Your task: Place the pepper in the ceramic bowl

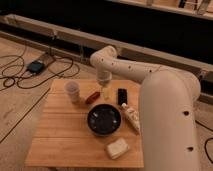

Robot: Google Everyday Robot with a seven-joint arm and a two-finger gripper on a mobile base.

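Note:
The pepper [92, 97], a small reddish-brown piece, lies on the wooden table [60, 135] near its far edge, between a white cup and the gripper. The ceramic bowl [104, 120], wide, dark and glossy, sits just in front of it at the table's middle. My gripper [105, 92] hangs point-down from the white arm, right of the pepper and just beyond the bowl's far rim. It is open and holds nothing.
A small white cup [73, 91] stands left of the pepper. A black rectangular device [122, 96] and a lying white bottle [131, 114] are right of the gripper. A pale block [117, 148] rests near the front edge. Cables [30, 70] cross the floor at left.

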